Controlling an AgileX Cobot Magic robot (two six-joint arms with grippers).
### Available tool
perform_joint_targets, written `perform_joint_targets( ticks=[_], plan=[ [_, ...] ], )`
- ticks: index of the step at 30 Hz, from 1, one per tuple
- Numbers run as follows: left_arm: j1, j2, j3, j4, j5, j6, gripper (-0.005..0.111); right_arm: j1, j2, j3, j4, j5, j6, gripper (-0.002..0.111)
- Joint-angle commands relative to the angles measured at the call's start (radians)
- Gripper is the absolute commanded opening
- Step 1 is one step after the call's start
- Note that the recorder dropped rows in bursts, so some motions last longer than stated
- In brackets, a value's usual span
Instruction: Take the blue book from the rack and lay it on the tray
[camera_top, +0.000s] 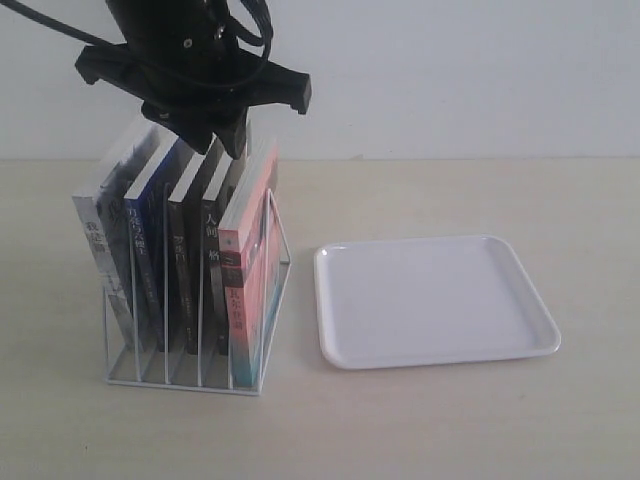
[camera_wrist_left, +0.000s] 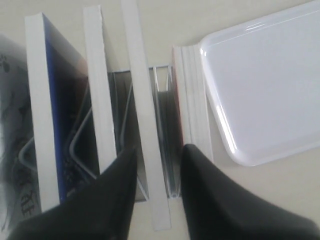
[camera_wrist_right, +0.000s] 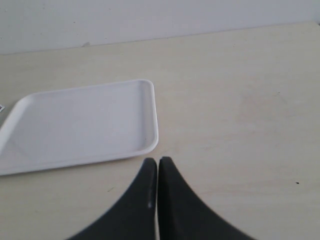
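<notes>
Blue book (camera_top: 142, 248) upright, spine outward

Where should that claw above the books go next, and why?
The left gripper, open, hangs over a black-spined book, two places from the blue book. I would probably shift it sideways, away from the tray, until it straddles the blue one; closing here would likely grab the wrong book.

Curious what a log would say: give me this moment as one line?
left jaws: open over black book in rack | blue book: in rack | right jaws: shut, near tray
</notes>
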Motion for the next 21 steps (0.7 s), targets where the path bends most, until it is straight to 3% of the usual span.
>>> perform_joint_targets(
  ticks=[1,21],
  plan=[
    [0.001,0.016,-0.001,0.005,0.003,0.004,0.029,0.0,-0.005,0.0,-0.002,-0.006,-0.009,0.0],
    [0.018,0.046,0.003,0.006,-0.007,0.004,0.027,0.0,-0.005,0.0,-0.002,-0.008,-0.009,0.0]
  ],
)
